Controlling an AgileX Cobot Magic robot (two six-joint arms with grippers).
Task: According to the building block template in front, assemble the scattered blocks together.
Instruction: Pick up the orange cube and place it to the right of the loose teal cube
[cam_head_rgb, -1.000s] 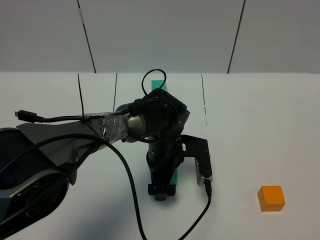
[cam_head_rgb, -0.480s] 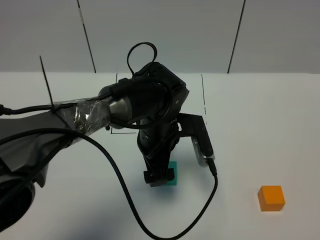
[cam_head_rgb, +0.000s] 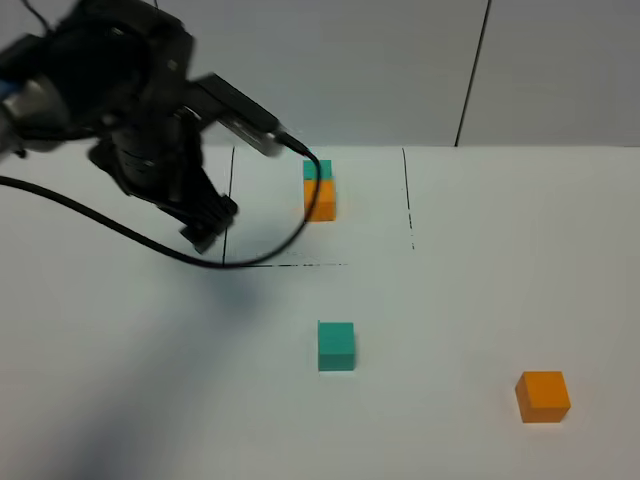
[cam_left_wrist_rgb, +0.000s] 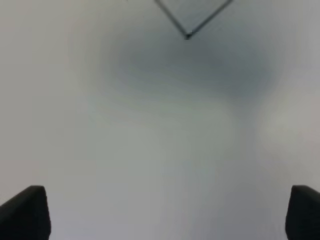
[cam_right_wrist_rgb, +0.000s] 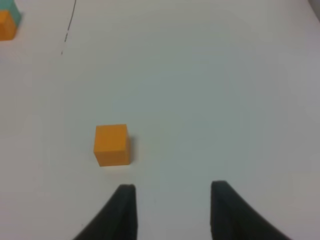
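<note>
The template (cam_head_rgb: 319, 189), a teal cube joined to an orange one, stands at the back middle of the table; it also shows in the right wrist view (cam_right_wrist_rgb: 7, 21). The loose teal cube (cam_head_rgb: 336, 346) sits alone on the table in front of it. The loose orange cube (cam_head_rgb: 543, 396) sits at the front right. My left gripper (cam_head_rgb: 205, 228) hangs raised at the back left, far from the cubes; in its wrist view it is (cam_left_wrist_rgb: 162, 215) open and empty. My right gripper (cam_right_wrist_rgb: 172, 200) is open and empty, with the orange cube (cam_right_wrist_rgb: 112, 144) just beyond and beside its fingertips.
Thin black lines (cam_head_rgb: 285, 265) mark a rectangle on the white table (cam_head_rgb: 480, 250) around the template. A black cable (cam_head_rgb: 250, 250) trails from the left arm over the table. A line corner (cam_left_wrist_rgb: 187, 35) shows in the left wrist view.
My left gripper has let go of the teal cube and swung up and away to the back left. The teal cube now stands alone on the table.
</note>
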